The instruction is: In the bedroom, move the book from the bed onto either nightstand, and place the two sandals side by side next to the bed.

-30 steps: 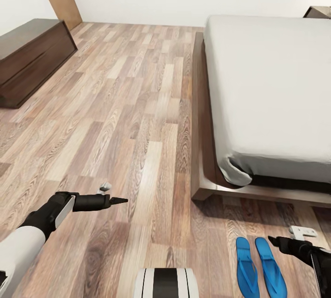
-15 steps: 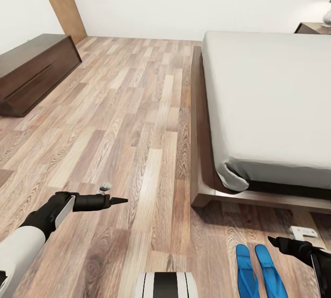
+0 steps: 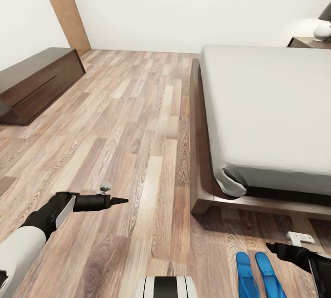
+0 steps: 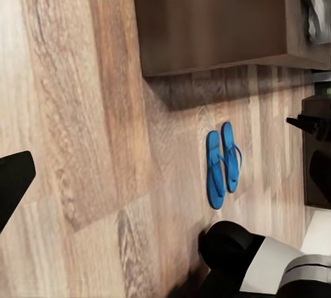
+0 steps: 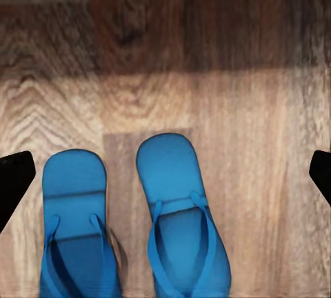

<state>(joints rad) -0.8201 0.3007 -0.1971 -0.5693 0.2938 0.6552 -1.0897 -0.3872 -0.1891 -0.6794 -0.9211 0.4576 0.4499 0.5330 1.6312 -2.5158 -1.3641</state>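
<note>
From the head camera, the large low platform bed with its dark-brown wood frame and pale-grey mattress (image 3: 271,119) takes up the right half of the room, sitting on the wood-plank floor (image 3: 133,142). Off its foot end, at the lower edge of the view, the pair of bright blue flat thong sandals (image 3: 258,274) lie side by side on the planks, toes toward the bed and close to its frame. The black right gripper (image 3: 272,246) hangs just beside them, nothing in it; how far its fingers are spread I can't tell from here. Over on the left, the black left gripper (image 3: 123,201) points across bare floor with its fingers spread open, carrying nothing. A long dark glossy bench-like unit (image 3: 39,82) stands by the left wall, and far back beside the head of the bed, the corner of a reddish-brown wooden nightstand (image 3: 307,42) peeks in with a white rounded object (image 3: 322,31) on top. No book shows on the visible mattress. On to the left wrist camera: one dark fingertip (image 4: 14,181) at the picture's edge, the blue sandals (image 4: 222,167) well apart from it, lying near the bed's dark frame (image 4: 214,18), with the robot's base close by. And the right wrist camera: the sandals (image 5: 131,222) directly below, soles clearly apart, both fingertips (image 5: 14,177) at opposite edges, set wide.
</note>
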